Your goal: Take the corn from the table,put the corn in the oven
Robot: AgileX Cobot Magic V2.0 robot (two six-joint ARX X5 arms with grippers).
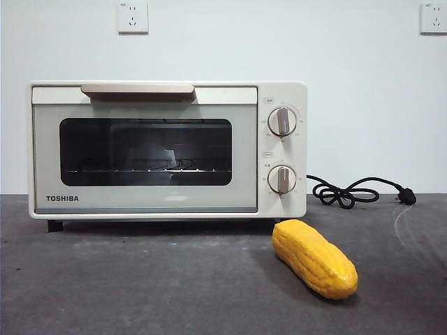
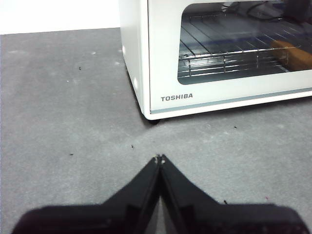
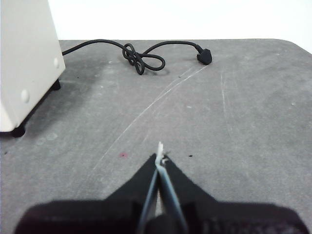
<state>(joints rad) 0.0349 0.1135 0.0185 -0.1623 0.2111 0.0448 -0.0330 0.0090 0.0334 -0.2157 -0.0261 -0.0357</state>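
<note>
White wall with two sockets (image 1: 133,17) backs the scene, and the table (image 1: 140,279), dark grey and faintly mottled, runs across the whole front view. On it stands the oven (image 1: 167,150), cream-white with TOSHIBA on the door, the dark glass door shut, a beige handle (image 1: 137,89) along the top and two round knobs (image 1: 282,121) one above the other on its right panel. A black cord (image 1: 349,192) trails from behind the oven and lies in a loose knot on the table, its plug at the far end.

The corn (image 1: 314,258) lies on the table in front of the oven's right end, just ahead of the knob panel, angled with one end toward the oven and the other toward the camera. It is glossy yellow-orange with ridged rows, and nothing touches it.

Neither arm shows in the front view. The left gripper (image 2: 159,158) hangs over bare table off the oven's front left corner, its two black jaws pressed together tip to tip, with nothing between them. The right gripper (image 3: 160,156) is over bare table beside the oven's right side, facing the knotted cord; its jaws also meet at the tips and hold nothing. The corn does not appear in either wrist view.
</note>
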